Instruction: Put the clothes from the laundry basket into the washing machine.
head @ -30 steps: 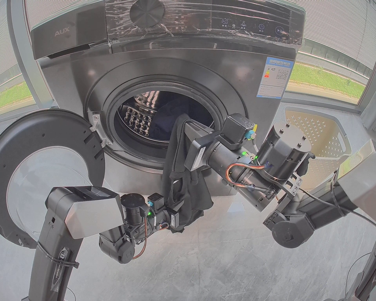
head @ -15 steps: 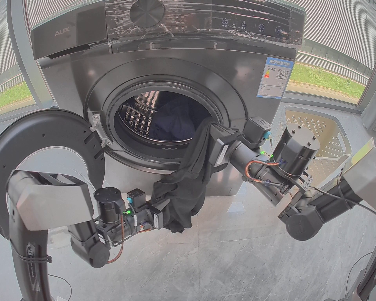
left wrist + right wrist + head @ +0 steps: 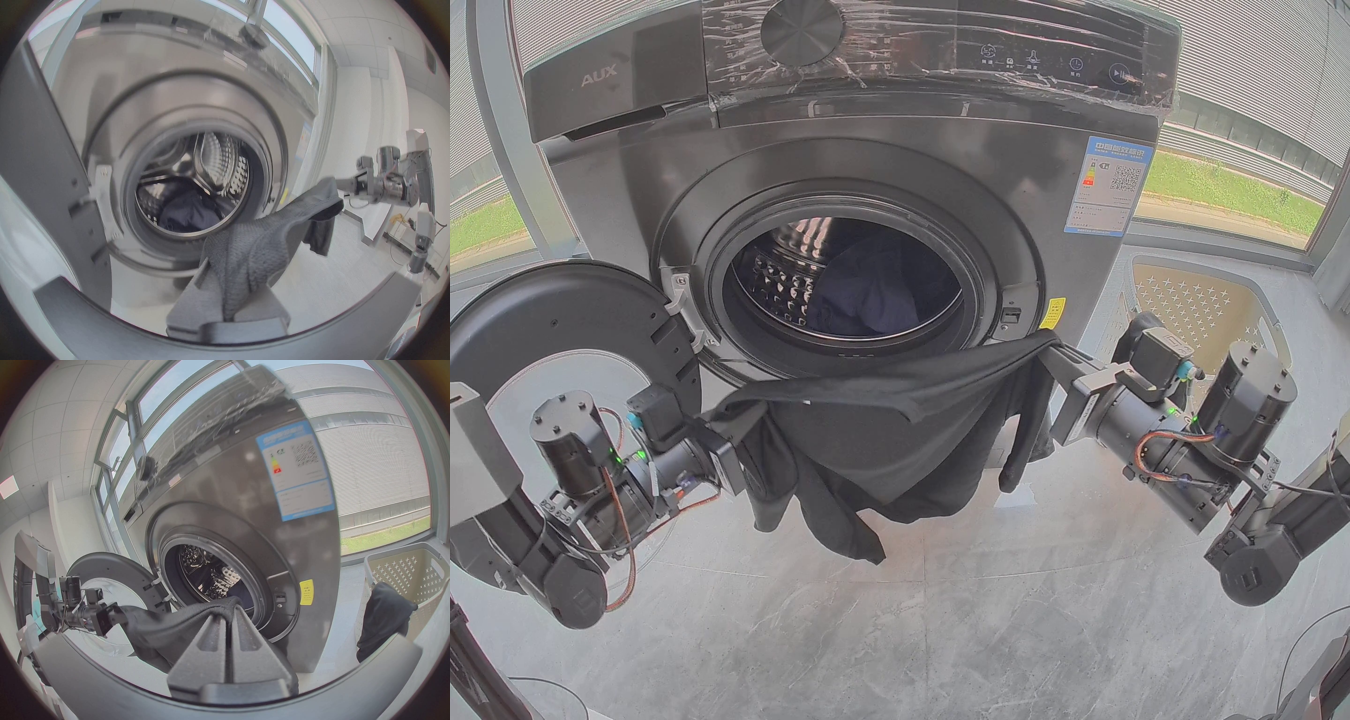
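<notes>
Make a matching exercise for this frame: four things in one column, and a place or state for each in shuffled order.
Things:
1. black garment
2. washing machine door
3. laundry basket
4. blue clothes

Places or states:
A. lying inside the drum
B. swung open
C. stretched between the left gripper and the right gripper
D. standing on the floor at the robot's right

Pairs: 1-C, 2-B, 3-D, 4-A

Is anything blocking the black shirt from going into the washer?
Nothing visible does. The door hangs open, and the black shirt, held between the left gripper and right gripper, hangs before the open drum.
</notes>
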Available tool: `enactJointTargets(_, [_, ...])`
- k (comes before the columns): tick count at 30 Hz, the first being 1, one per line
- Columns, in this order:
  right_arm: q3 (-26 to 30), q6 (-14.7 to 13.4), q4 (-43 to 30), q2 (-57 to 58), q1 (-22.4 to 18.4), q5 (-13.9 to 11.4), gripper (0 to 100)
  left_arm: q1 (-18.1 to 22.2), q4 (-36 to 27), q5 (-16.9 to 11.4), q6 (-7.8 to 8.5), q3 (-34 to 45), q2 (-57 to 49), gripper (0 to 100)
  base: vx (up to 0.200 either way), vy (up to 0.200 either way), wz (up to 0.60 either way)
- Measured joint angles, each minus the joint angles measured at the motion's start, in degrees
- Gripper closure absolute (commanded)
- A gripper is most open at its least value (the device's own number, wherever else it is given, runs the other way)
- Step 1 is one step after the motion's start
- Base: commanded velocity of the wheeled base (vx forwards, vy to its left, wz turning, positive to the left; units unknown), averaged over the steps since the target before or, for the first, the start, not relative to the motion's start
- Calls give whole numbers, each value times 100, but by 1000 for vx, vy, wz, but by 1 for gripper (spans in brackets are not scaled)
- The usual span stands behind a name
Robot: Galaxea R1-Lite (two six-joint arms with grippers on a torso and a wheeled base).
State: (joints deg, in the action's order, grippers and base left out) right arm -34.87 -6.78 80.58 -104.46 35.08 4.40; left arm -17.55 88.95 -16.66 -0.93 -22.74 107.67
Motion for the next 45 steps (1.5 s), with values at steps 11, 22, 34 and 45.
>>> enactJointTargets(11, [236,-46,74,261,-155,24,100,257,-2,28,-297,-485,-952,100,0,0,0])
enactJointTargets(22, [212,-61,143,315,-223,17,100,234,0,35,-391,-599,-1393,100,0,0,0])
enactJointTargets(34, [179,-61,140,339,-226,22,100,33,-2,24,-332,-383,-1404,100,0,0,0])
enactJointTargets(45, [141,-52,132,451,-249,20,100,-149,0,20,-310,-96,-1162,100,0,0,0])
